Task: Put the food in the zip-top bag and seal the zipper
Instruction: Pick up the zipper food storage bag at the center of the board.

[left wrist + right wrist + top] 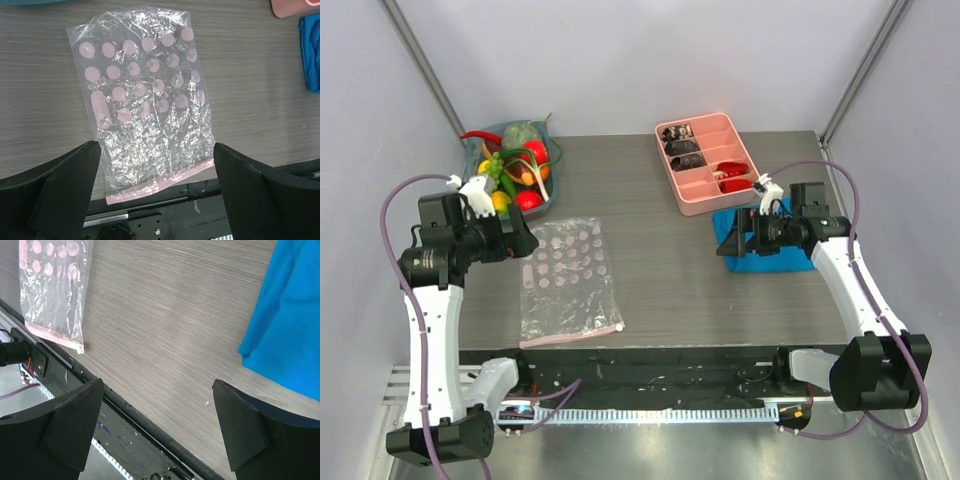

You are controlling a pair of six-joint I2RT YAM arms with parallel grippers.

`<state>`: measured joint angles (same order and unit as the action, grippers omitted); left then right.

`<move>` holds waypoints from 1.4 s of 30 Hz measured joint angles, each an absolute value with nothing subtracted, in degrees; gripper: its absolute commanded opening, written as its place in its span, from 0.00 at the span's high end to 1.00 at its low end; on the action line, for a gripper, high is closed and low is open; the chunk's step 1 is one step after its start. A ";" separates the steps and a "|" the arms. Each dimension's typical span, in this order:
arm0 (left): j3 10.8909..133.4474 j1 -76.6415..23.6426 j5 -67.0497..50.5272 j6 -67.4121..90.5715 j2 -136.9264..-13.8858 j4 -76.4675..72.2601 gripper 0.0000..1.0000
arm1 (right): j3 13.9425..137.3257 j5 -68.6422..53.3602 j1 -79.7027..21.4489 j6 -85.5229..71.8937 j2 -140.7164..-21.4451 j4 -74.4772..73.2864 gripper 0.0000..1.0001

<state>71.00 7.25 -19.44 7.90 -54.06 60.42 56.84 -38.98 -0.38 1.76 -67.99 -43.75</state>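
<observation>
Looking down on a grey wood-grain surface, we see two arms reaching in from the near edge. The left hand hangs just left of the zip-top bag, beside its far corner. Its two fingers are spread wide and hold nothing. In its own wrist view the left hand frames the bag from above without touching it.

The bag lies flat and crinkled on the near left part of the surface, with nothing inside it. Its pink zipper runs along the near edge, with a small white slider tab at the right end.

The food is piled in a teal bowl at the far left corner, just beyond the bag.

The right hand is over the left edge of a blue cloth on the right side, fingers spread wide and empty. A pink divided tray sits just beyond the cloth.
</observation>
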 measured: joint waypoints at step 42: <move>69.17 7.25 -19.33 7.27 -54.04 59.68 0.00 | 75.42 -38.26 -41.58 -33.08 -120.16 -1.76 0.35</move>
